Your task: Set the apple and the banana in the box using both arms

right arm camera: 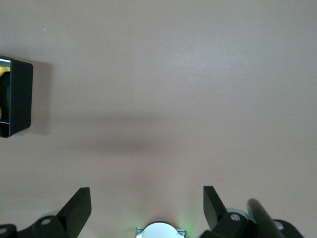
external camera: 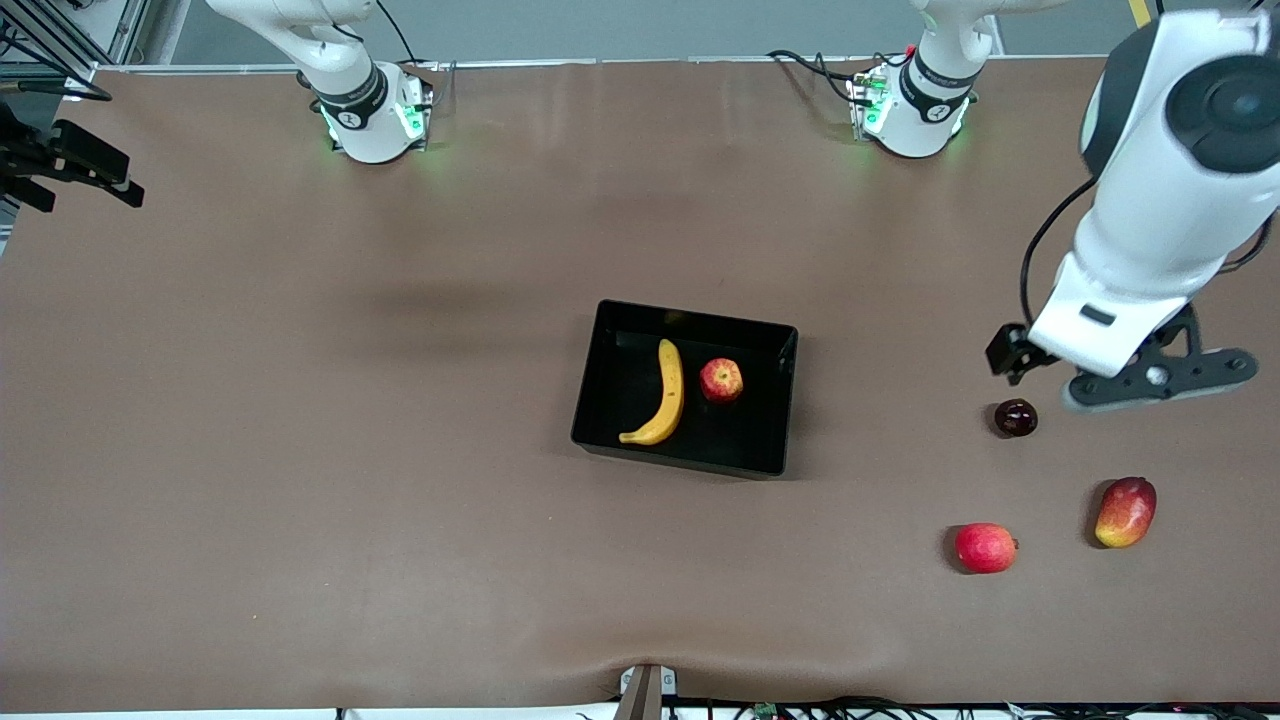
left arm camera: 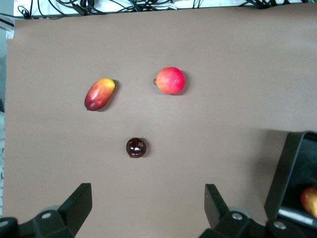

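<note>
The box (external camera: 775,400) is seen near the middle of the surface (external camera: 300,450), with the banana (external camera: 664,395) and the apple (external camera: 721,381) lying inside it, side by side and apart, the banana toward the right arm's end. The left gripper (left arm camera: 148,208) is held up over the surface toward the left arm's end, above bare brown cover just beside a dark round fruit (external camera: 1015,417); its jaws are spread and nothing is pinched. The right gripper (right arm camera: 147,208) is held above bare surface near its own base, jaws spread wide, nothing between them. Toward the left arm's end, nearer the front edge than the dark fruit, a pinkish-red round fruit (external camera: 985,547) and an oval red-and-yellow mango (external camera: 1125,512) are seen, apart from each other. A corner of the box is caught in each wrist view.
</note>
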`<state>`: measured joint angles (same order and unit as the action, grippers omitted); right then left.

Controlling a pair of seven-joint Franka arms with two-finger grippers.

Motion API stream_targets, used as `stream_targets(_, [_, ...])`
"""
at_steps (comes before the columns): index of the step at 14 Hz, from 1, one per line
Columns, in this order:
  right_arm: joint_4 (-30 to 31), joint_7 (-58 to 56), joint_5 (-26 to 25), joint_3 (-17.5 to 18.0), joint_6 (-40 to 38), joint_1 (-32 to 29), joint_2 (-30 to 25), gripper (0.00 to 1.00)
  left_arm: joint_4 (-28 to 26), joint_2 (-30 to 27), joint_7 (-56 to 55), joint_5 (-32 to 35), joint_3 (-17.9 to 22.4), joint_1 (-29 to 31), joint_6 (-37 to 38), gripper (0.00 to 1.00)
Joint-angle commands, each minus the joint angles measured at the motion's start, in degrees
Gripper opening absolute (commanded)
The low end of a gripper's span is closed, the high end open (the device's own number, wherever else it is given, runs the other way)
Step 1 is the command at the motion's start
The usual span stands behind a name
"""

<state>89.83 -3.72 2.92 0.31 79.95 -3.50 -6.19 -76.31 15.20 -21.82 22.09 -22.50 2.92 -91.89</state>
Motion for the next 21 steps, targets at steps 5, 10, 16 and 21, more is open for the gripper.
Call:
stream_targets(5, [0.5, 0.2, -0.5, 0.4, -0.1, -0.5, -0.7, 1.0, -10.2, -14.0, 8.2, -11.9, 8.5, -1.1, 0.4, 1.0])
stream_targets(10, [0.5, 0.2, -0.4, 0.4, -0.1, -0.5, -0.7, 1.0, -14.6, -18.6, 8.5, -17.2, 11.4, -1.4, 1.8, 1.0])
stream_targets(16, [0.5, 0.2, -0.4, 0.3, -0.1, -0.5, -0.7, 1.0, -15.5, -21.0, 7.1, -18.7, 13.1, -4.2, 3.7, 1.0])
stream_targets(21, [0.5, 0.2, -0.4, 0.3, -0.1, -0.5, -0.7, 1.0, -15.1, -20.9, 8.3, -21.8, 15.0, -4.5, 4.9, 1.0])
